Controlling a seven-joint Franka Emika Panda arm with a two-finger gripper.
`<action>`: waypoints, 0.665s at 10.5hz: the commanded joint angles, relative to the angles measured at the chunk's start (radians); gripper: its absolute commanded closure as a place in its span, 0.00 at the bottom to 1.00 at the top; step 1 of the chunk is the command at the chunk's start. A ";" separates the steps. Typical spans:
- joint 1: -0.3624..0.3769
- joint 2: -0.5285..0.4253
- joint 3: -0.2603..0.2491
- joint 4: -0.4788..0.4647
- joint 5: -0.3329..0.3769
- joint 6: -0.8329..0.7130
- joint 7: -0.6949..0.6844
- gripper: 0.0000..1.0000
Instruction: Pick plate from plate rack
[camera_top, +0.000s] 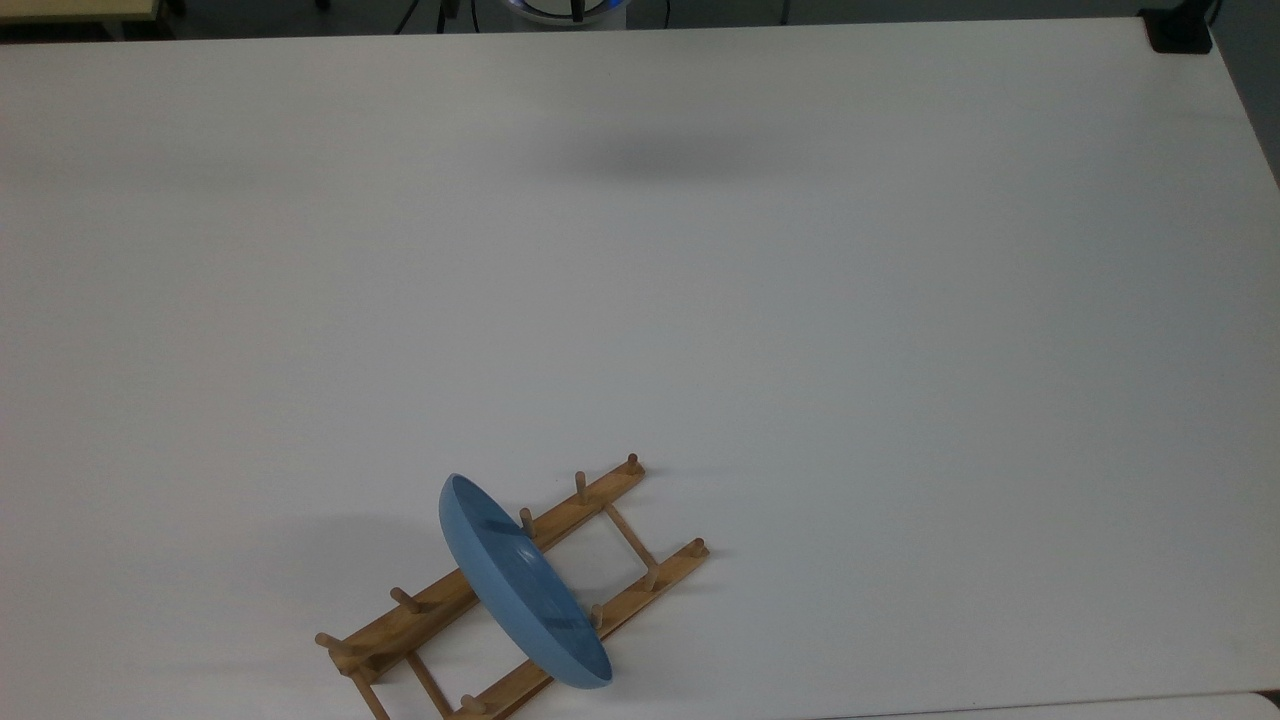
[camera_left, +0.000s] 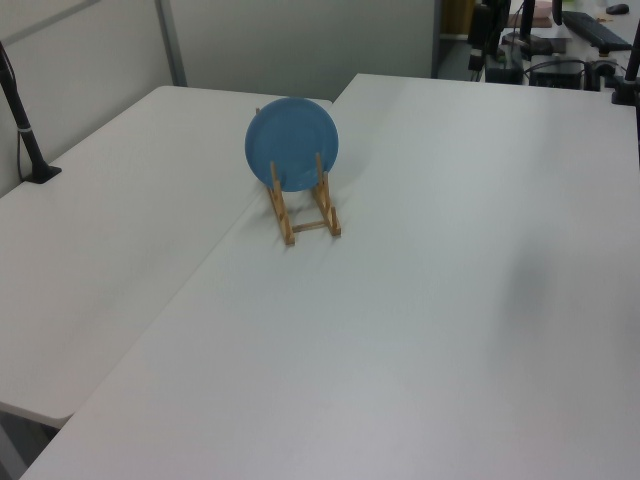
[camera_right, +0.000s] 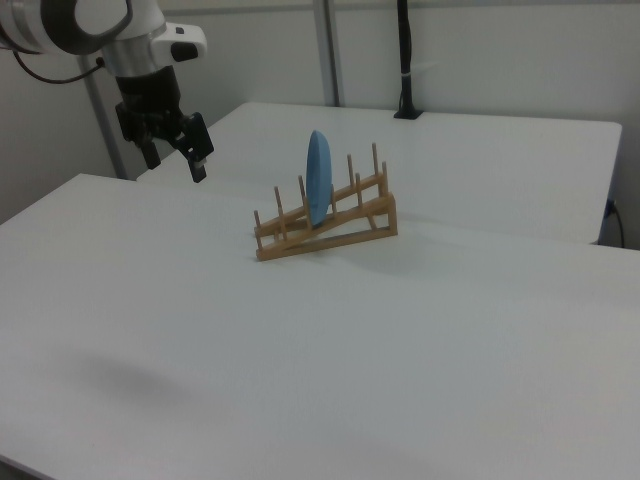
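Observation:
The blue plate (camera_top: 520, 580) stands on edge in the wooden plate rack (camera_top: 430, 605), held between its upright pegs, near the top view's bottom edge. In the left view the plate (camera_left: 292, 143) faces the camera, above the rack (camera_left: 283, 215). From the right view I see the plate (camera_right: 318, 180) edge-on in the middle of the rack (camera_right: 340, 235). My gripper (camera_right: 178, 160) hangs in the air at the right view's upper left, well to the left of the rack and clear of it. Its fingers are open and hold nothing.
The rack sits on a wide white table (camera_top: 800, 300) next to a second white table (camera_left: 100, 230), with a seam between them. A black post (camera_right: 405, 60) stands on the far table. Desk equipment (camera_left: 560, 40) lies beyond the table.

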 joint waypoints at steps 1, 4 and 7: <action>0.022 -0.010 -0.006 -0.031 0.012 0.028 -0.012 0.00; 0.018 -0.005 -0.006 -0.030 0.014 0.033 -0.022 0.00; 0.018 -0.004 -0.008 -0.030 0.012 0.034 -0.022 0.00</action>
